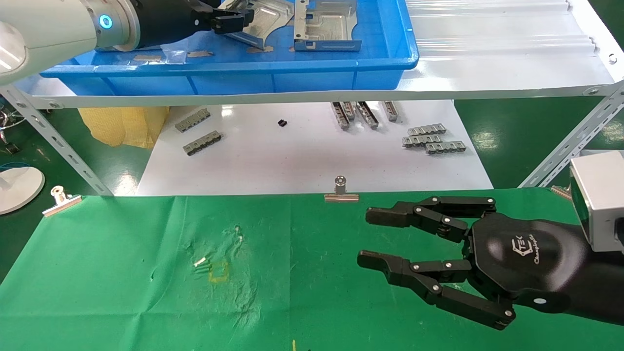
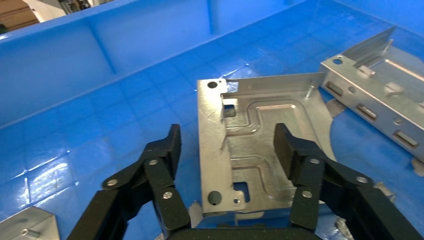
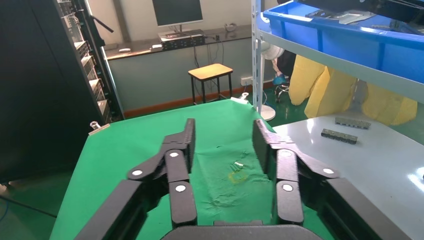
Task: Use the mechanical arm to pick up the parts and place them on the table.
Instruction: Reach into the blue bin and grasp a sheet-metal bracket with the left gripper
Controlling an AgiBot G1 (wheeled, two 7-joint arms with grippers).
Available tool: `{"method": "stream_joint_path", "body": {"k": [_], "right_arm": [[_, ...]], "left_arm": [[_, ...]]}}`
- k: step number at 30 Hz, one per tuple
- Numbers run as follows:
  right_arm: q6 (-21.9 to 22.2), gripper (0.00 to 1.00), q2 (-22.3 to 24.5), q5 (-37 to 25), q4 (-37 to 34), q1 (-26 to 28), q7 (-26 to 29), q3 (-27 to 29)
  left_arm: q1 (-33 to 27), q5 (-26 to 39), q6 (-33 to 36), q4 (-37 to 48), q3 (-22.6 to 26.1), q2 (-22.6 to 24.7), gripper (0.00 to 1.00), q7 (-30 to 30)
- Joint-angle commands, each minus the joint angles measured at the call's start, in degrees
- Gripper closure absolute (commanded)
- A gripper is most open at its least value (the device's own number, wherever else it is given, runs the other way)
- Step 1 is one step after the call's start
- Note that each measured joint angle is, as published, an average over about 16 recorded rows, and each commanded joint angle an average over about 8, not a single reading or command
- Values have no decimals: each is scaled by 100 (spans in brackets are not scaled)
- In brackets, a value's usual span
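Observation:
My left gripper (image 1: pixel 229 19) reaches into a blue bin (image 1: pixel 243 73) on the white shelf. In the left wrist view the left gripper (image 2: pixel 227 135) is open just above a silvery bracket (image 2: pixel 260 150) lying flat on the bin floor. One finger is beside the bracket's bent side flange and the other is over its embossed middle. The same bracket shows in the head view (image 1: pixel 265 22). A second bracket (image 1: pixel 326 24) lies beside it and also shows in the left wrist view (image 2: pixel 380 95). My right gripper (image 1: pixel 365 236) is open and empty, high over the green table (image 1: pixel 122 273).
A corner of a third bracket (image 2: pixel 30 225) shows in the bin. Small grey toothed strips (image 1: pixel 434 139) lie on the white sheet under the shelf. Binder clips (image 1: pixel 341 191) hold the cloth's far edge. A small yellow square mark (image 1: pixel 218 272) sits mid-table. Shelf legs (image 1: pixel 575 141) slant at both sides.

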Motion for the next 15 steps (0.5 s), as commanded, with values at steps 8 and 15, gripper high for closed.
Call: {"method": "stream_joint_path", "body": {"k": [8,15], "right_arm": [[0,0,0,0,0,0,0,0],[0,0,0,0,0,0,0,0]], "left_arm": [[66,52,-148,-73,46,12,100,-27],[113,26,-180,-145,43,16,100,-11]]}}
